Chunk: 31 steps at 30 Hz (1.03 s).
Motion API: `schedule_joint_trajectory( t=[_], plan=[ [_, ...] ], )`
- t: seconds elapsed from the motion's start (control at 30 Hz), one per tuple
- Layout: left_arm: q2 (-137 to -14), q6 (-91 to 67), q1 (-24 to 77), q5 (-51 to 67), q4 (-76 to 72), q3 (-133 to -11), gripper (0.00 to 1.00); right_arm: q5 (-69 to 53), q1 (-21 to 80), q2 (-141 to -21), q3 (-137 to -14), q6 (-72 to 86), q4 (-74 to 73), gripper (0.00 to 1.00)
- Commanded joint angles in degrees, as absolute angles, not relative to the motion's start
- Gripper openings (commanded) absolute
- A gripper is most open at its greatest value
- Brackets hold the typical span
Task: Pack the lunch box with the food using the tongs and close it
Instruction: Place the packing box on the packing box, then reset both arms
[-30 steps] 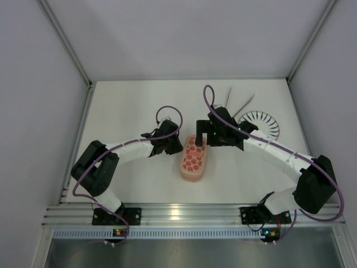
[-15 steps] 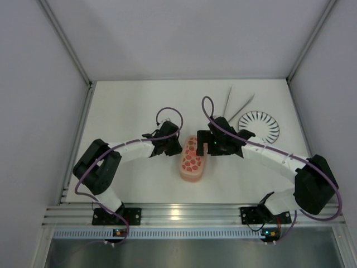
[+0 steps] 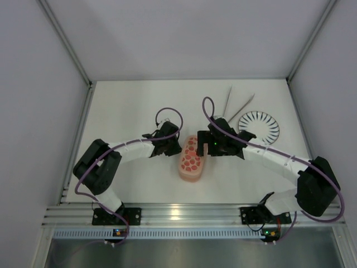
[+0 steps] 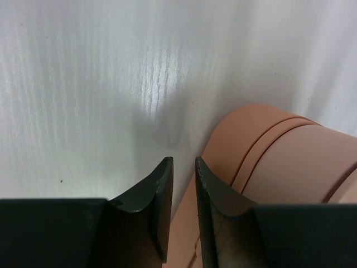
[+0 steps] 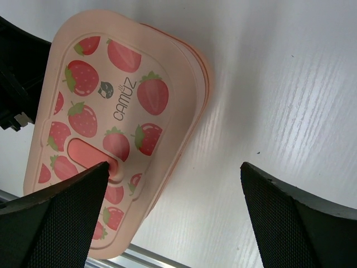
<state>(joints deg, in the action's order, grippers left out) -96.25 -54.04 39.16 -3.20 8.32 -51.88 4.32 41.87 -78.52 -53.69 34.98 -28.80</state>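
Left pincer [image 4: 183,163]: narrow gap beside salmon-pink oval plastic lunch box [image 4: 279,167]; cannot tell if gripping.
Right pincer [image 5: 174,167]: wide apart over strawberry-print lid [image 5: 111,106].
Done: lid on; slim silvery metal tongs [image 3: 237,106] lying far right.
Remaining: perhaps pressing shut.

White table [image 3: 128,106], grey walls [image 3: 184,33], metal rail [image 3: 184,213] along near edge.
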Motion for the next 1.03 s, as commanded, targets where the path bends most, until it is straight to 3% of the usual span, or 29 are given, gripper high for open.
schedule_joint_trajectory(
  t=[0.0, 0.27, 0.37, 0.43, 0.47, 0.5, 0.6, 1.0],
  plan=[
    [-92.9, -53.9, 39.6, -6.1, 10.2, -52.6, 0.28, 7.6, 42.6, -74.6, -57.2, 34.4, -31.9, 1.00],
    [-85.6, -46.7, 34.5, -15.8, 21.1, -60.2, 0.37, 10.9, 41.5, -67.2, -62.7, 32.3, -33.8, 0.99],
    [-84.0, -41.5, 33.8, -18.1, 24.1, -67.0, 0.49, 14.0, 40.2, -64.3, -64.9, 30.9, -34.6, 0.99],
    [-84.1, -38.1, 33.8, -18.7, 28.3, -71.6, 0.67, 17.4, 38.4, -62.1, -66.1, 30.6, -35.4, 0.99],
    [-84.2, -37.1, 33.8, -18.8, 29.7, -73.9, 0.87, 18.3, 37.9, -61.4, -67.1, 30.2, -35.4, 0.99],
    [-84.4, -34.8, 33.7, -19.2, 32.4, -78.5, 0.99, 20.4, 37.1, -60.0, -67.7, 29.4, -35.5, 1.00],
    [-84.9, -31.4, 33.8, -20.6, 36.8, -87.2, 0.99, 23.8, 34.1, -58.4, -70.7, 27.3, -36.1, 0.99],
    [-81.6, -23.2, 33.5, -23.6, 42.1, -98.8, 0.99, 29.3, 29.5, -57.7, -75.2, 21.1, -31.0, 1.00]
  ],
)
